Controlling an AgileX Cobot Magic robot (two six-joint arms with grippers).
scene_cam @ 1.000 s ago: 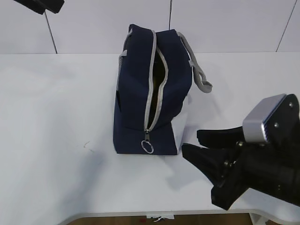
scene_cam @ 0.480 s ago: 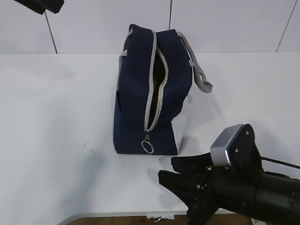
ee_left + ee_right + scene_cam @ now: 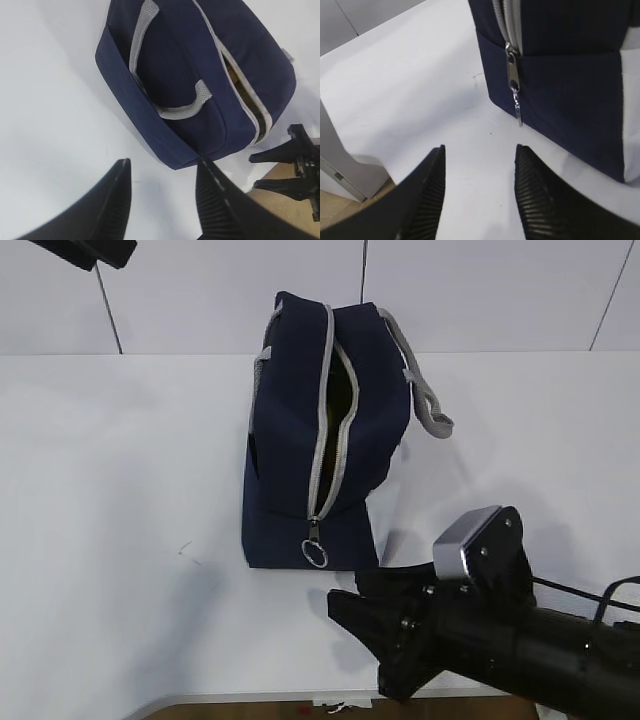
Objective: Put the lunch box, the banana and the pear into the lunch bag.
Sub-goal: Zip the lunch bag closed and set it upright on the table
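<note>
The navy lunch bag [image 3: 320, 430] stands mid-table with its zipper [image 3: 322, 420] partly open and its ring pull [image 3: 315, 554] hanging at the near end. Something yellowish shows in the gap [image 3: 233, 76]; I cannot tell what it is. The lunch box, banana and pear are not in view. My right gripper [image 3: 346, 592] is open and empty, low over the table just in front of the bag's near end, below and to the right of the ring pull [image 3: 518, 107]. My left gripper [image 3: 163, 165] is open and empty, above the table to the left of the bag [image 3: 190, 75].
The white table [image 3: 120, 470] stretches wide to the left of the bag. Its front edge [image 3: 250, 695] is close under my right arm. A grey handle [image 3: 425, 405] droops off the bag's right side. Part of my left arm [image 3: 85, 250] shows at the top left.
My right gripper has moved left along the table's front edge, from right of the bag to just in front of its near end. The bag and the left arm have not moved.
</note>
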